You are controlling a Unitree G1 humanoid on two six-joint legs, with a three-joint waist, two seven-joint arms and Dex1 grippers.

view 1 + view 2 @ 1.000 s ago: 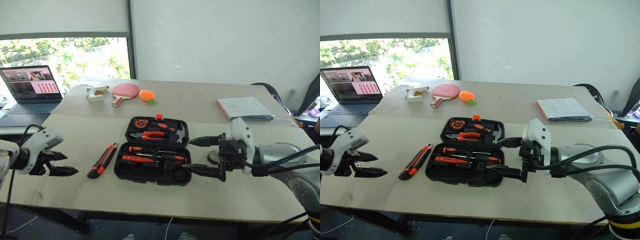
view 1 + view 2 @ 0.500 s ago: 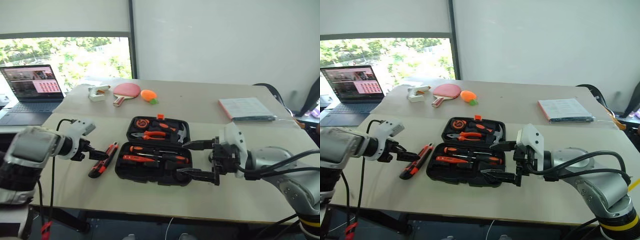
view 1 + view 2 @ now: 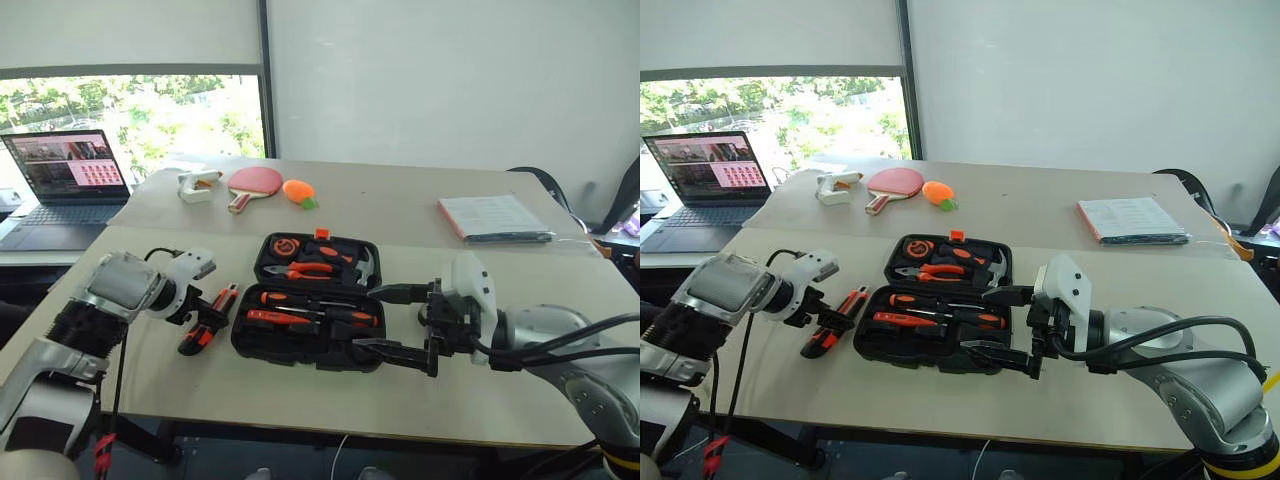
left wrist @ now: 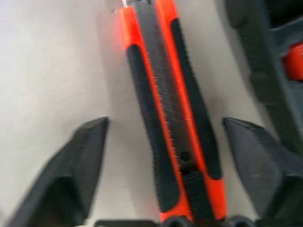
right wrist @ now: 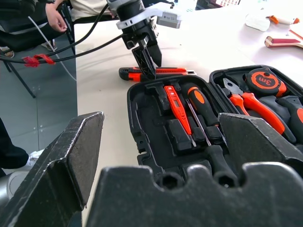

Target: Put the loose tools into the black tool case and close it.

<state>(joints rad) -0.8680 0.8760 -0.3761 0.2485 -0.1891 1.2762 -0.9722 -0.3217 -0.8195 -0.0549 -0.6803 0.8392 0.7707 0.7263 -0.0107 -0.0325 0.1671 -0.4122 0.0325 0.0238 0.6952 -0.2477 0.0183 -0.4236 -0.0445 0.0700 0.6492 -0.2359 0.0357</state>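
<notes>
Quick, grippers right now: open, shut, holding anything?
Left gripper: open, fingers either side of the slim orange-and-black utility knife, not gripping it.
Right gripper: open, empty.

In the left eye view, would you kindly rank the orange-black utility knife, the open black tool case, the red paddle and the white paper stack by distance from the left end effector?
1. Slim orange-black utility knife: directly under the left end effector.
2. Open black moulded tool case: just to its right.
3. Red table-tennis paddle: far back on the table.
4. White paper stack: back right, farthest.
</notes>
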